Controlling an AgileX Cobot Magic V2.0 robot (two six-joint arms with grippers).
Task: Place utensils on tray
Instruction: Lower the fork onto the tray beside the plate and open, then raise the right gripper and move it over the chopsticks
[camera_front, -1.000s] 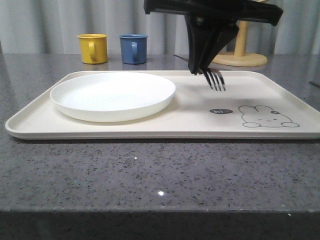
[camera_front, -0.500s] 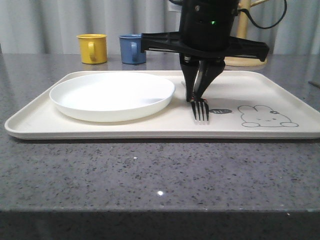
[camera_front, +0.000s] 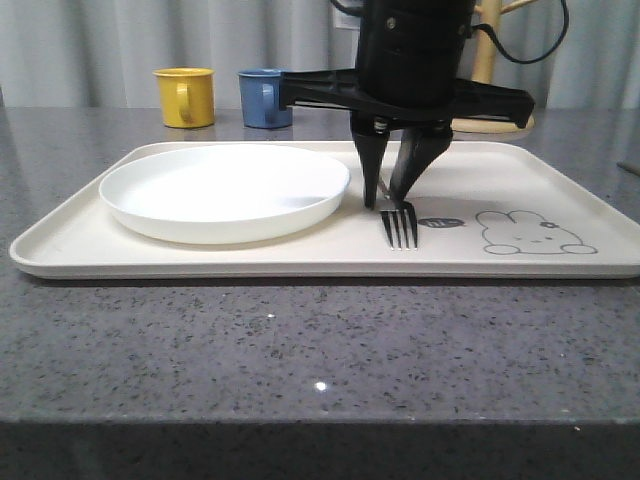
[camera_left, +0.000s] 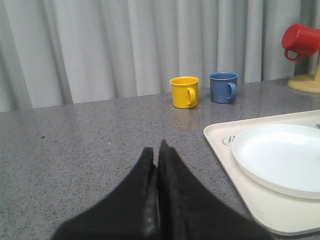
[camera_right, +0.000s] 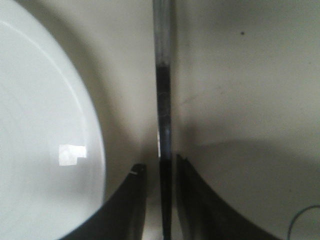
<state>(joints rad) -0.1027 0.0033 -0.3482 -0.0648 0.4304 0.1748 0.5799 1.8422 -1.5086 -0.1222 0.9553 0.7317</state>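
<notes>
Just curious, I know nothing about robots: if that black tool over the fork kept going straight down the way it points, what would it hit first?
Probably the fork lying between the right tool's parted fingers, then the tray beneath. Depth is hard to judge.

Fork (camera_front: 400, 224) — shiny metal; tray (camera_front: 560, 170) — matt

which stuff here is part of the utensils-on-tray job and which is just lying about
Part of the job:
fork, lying on the tray between the parted jaws of the right gripper
tray

Just lying about:
white plate on the tray
yellow mug
blue mug
red mug on a wooden stand
</notes>
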